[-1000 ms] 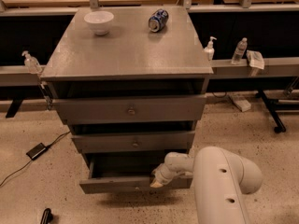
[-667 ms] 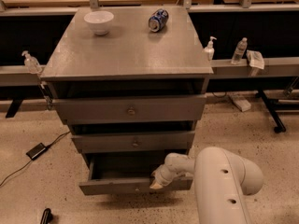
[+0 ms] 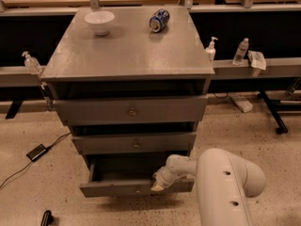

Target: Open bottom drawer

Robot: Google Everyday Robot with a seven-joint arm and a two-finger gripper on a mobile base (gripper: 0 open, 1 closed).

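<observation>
Speckled floor (image 3: 244, 131), grey cabinet (image 3: 127, 55), bottom drawer (image 3: 113, 189) standing open, pincer (image 3: 157, 186) at its front rim, hold unclear.

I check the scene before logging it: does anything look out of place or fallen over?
Only the blue can: it lies on its side on the cabinet top. The end effector is at the front of the open bottom drawer.

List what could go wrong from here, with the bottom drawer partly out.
1. The gripper sits at the top edge of the bottom drawer, right of its knob; an off-centre pull might skew the drawer or slip off.
2. The can lies on its side on the cabinet top; a jolt could roll it off.
3. The drawer is well out; pulling further may overrun its travel.
</observation>
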